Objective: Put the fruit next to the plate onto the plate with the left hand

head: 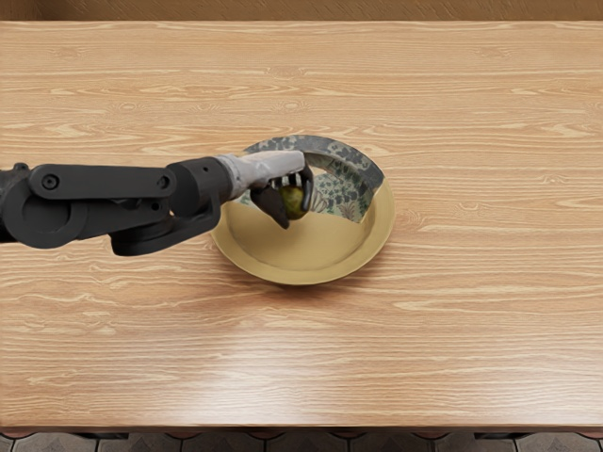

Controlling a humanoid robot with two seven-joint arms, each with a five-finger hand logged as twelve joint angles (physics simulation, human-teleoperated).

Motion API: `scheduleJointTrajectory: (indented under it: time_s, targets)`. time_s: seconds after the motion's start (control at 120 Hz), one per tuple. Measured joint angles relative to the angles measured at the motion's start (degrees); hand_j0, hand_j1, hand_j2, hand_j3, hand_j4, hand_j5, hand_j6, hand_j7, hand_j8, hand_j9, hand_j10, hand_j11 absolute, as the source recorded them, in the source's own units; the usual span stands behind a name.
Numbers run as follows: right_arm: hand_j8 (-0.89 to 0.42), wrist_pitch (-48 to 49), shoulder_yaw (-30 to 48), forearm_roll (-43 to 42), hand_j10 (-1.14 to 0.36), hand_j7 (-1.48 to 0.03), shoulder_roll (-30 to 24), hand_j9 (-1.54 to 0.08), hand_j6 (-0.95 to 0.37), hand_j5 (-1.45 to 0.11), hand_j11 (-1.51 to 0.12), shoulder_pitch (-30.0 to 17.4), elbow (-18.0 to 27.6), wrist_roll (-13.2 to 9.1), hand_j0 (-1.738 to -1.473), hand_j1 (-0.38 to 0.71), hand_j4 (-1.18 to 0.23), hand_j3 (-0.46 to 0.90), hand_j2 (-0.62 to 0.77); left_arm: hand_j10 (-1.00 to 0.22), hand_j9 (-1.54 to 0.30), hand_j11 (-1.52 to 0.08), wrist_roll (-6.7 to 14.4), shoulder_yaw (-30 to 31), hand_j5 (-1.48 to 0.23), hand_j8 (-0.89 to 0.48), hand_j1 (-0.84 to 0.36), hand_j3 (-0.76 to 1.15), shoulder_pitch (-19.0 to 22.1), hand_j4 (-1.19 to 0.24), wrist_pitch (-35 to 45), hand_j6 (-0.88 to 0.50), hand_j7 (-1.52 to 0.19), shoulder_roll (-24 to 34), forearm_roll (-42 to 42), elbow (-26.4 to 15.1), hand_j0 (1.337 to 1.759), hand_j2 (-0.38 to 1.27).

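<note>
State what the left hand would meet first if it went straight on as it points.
Probably the plate, at its right rim, unless the left hand, shut on the fruit, passes above it.

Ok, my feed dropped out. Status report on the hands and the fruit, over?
Left hand shut on fruit, over plate. Fruit not yet released. Right arm out of view. Nothing seen blocking.

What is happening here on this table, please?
The robot's left hand has its fingers closed around a small greenish fruit and holds it over the plate, which lies on the wooden table. The fruit is not yet released, and it is not clear whether it touches the plate. The right arm is out of view.
</note>
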Motion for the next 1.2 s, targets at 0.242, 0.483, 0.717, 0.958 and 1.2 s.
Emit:
scheduleJointTrajectory:
  time_s: [0.242, 0.483, 0.717, 0.958, 1.2]
  targets:
    - [-0.02, 0.0, 0.0, 0.0, -0.02, -0.03, 0.0, -0.03, -0.02, -0.03, -0.03, 0.0, 0.0, 0.0, -1.658, -0.32, -0.02, 0.00, 0.00, -0.32, -0.47, -0.48, 0.0, -0.1, -0.47, -0.22, -0.04, 0.00, 0.0, -0.65, 0.5, -0.18, -0.48, -0.3, -0.1, 1.5, 1.656, 0.11]
    - [-0.02, 0.0, 0.0, 0.0, -0.02, -0.03, 0.0, -0.03, -0.02, -0.03, -0.03, 0.0, 0.0, 0.0, -1.658, -0.32, -0.02, 0.00, 0.00, -0.13, -0.18, -0.19, 0.0, -0.1, -0.18, -0.07, 0.19, 0.00, -0.1, -0.45, 0.5, -0.03, -0.20, -0.3, -0.6, 2.0, 1.657, 0.04]
    - [-0.02, 0.0, 0.0, 0.0, -0.02, -0.03, 0.0, -0.03, -0.02, -0.03, -0.03, 0.0, 0.0, 0.0, -1.658, -0.32, -0.02, 0.00, 0.00, -0.04, -0.06, -0.06, -0.1, -0.2, -0.06, -0.01, 0.30, 0.00, -0.3, -0.38, 0.0, 0.03, -0.06, -0.3, -1.8, 1.9, 1.658, 0.01]
    - [-0.02, 0.0, 0.0, 0.0, -0.02, -0.03, 0.0, -0.03, -0.02, -0.03, -0.03, 0.0, 0.0, 0.0, -1.658, -0.32, -0.02, 0.00, 0.00, -0.01, -0.02, -0.02, -0.3, -0.2, -0.02, 0.00, 0.33, 0.00, 0.0, -0.35, -0.1, 0.03, -0.02, -0.4, -3.9, 1.6, 1.658, 0.00]
    - [-0.02, 0.0, 0.0, 0.0, -0.02, -0.03, 0.0, -0.03, -0.02, -0.03, -0.03, 0.0, 0.0, 0.0, -1.658, -0.32, -0.02, 0.00, 0.00, 0.00, -0.01, -0.01, -0.2, -0.1, 0.00, -0.01, 0.34, 0.00, -1.1, -0.20, -2.6, 0.03, -0.01, 0.0, -8.9, 1.5, 1.658, 0.00]
